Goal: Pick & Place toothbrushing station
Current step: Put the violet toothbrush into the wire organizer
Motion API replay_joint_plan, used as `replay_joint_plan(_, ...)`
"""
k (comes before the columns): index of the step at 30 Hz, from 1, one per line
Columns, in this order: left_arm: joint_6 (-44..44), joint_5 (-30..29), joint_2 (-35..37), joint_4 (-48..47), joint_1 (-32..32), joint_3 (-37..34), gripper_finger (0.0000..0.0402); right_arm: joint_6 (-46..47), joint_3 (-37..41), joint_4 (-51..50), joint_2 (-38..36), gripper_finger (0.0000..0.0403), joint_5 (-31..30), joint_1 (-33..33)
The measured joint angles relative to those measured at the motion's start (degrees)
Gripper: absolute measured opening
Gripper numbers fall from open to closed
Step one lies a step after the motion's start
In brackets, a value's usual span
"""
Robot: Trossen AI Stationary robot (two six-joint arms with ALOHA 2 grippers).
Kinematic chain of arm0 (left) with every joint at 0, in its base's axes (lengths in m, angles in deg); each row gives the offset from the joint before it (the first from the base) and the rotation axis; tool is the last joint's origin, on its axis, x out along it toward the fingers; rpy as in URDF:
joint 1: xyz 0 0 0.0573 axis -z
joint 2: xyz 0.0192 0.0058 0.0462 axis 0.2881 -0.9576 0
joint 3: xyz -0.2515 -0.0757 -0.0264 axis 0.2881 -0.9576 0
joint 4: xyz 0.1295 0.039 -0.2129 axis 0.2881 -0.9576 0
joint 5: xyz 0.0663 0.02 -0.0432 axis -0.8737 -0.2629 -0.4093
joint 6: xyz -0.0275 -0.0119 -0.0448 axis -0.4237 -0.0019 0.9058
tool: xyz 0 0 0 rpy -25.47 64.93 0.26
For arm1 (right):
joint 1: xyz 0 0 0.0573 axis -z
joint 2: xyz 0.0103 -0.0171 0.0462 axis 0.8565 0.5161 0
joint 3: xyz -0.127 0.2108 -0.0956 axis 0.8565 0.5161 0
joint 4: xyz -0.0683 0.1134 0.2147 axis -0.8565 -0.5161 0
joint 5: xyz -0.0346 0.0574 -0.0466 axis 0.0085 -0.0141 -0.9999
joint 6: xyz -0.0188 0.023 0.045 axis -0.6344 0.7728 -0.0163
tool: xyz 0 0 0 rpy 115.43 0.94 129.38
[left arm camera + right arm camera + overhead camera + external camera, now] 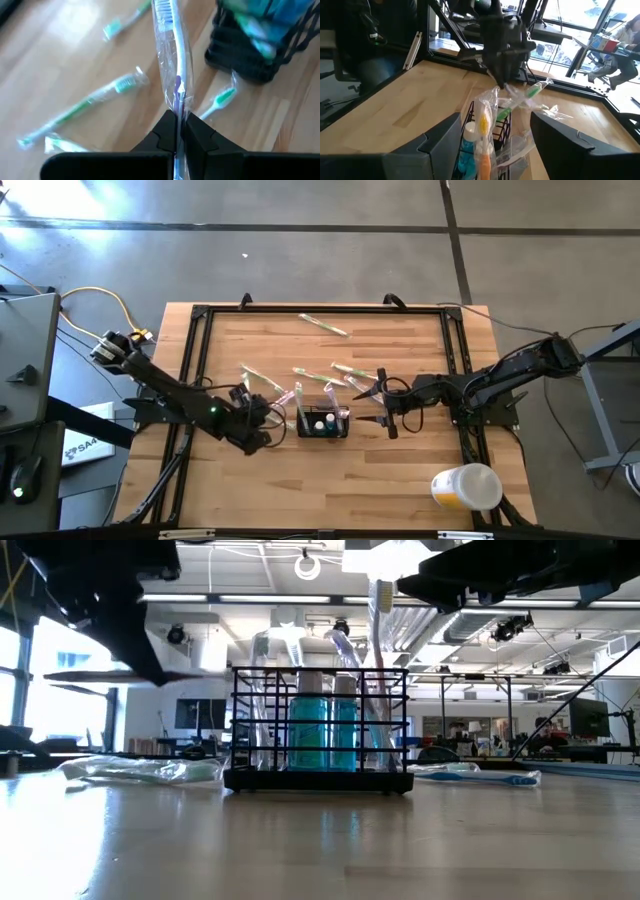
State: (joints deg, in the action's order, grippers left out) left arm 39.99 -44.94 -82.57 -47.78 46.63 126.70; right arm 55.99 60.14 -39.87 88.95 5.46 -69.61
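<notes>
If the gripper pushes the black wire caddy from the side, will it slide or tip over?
The black wire caddy probably slides rather than tips: it stands on a flat, wide base on the smooth wooden table. It looks light, being open wire. The wrapped toothbrushes standing tall inside may wobble.

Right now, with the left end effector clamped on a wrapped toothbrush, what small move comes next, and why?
Probably carry the left end effector over the black caddy beside it: the wrapped toothbrush is held but not above the caddy's open top.
</notes>
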Motion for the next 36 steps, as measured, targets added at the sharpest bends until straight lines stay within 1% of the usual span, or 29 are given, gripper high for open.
replay_joint_plan(5,-0.26,-4.44,0.00,-3.06,2.65,3.89,0.0008,-0.03,0.00,-0.20,0.00,0.0231,-0.13,-0.58)
replay_joint_plan(11,0.85,-16.16,0.02,-2.96,7.16,8.35,0.0008,-0.06,0.00,-0.20,0.00,0.0231,-1.75,-0.59)
replay_joint_plan(17,0.49,-21.97,0.02,-6.37,10.26,12.38,0.0008,-0.08,0.00,-0.24,0.00,0.0231,-1.73,-0.59)
replay_joint_plan(26,-5.75,-29.74,0.02,-3.51,14.21,12.94,0.0008,-0.10,0.00,-0.22,0.00,0.0231,-1.73,-0.59)
replay_joint_plan(29,-8.52,-34.51,0.02,-2.21,16.87,12.94,0.0008,-0.10,0.00,-0.02,0.00,0.0231,-1.70,-0.59)
replay_joint_plan(31,-12.06,-37.96,0.02,-0.06,18.94,12.94,0.0008,-0.22,0.00,0.32,0.00,0.0231,-1.66,-0.59)
replay_joint_plan(34,-16.14,-42.28,0.02,2.55,21.28,12.94,0.0008,-0.54,0.00,3.23,0.00,0.0231,-0.82,-0.59)
replay_joint_plan(36,-17.34,-42.60,0.02,3.19,21.60,12.94,0.0008,-1.19,0.00,6.48,0.00,0.0231,1.00,-0.59)
